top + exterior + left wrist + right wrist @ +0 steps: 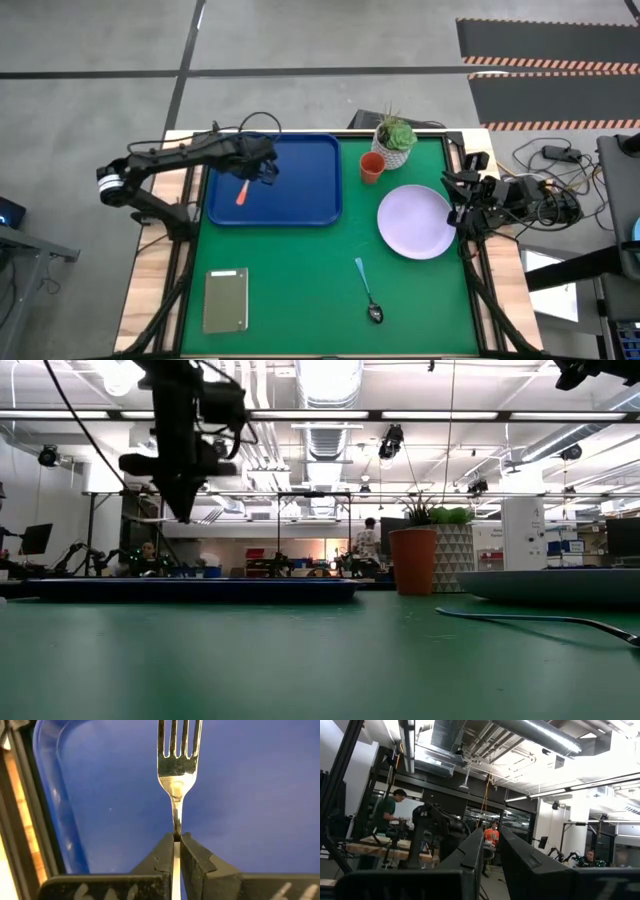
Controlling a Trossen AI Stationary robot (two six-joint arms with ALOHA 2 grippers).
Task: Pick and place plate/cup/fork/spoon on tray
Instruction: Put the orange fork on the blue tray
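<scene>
Left gripper (176, 839) pinches the fork (177, 775) over the tray (300, 205).

Fingers clamp the fork's metal neck, tines pointing away from the wrist, blue tray floor behind them; from above the orange handle shows over the tray's left half. Tray sits at ten o'clock on the table. Cup (371, 167) stands just right of it, plate (415, 222) at three o'clock, spoon (366, 291) at five. Right gripper (462, 195) waits at the table's right edge, fingers slightly apart, gripping nothing.
</scene>
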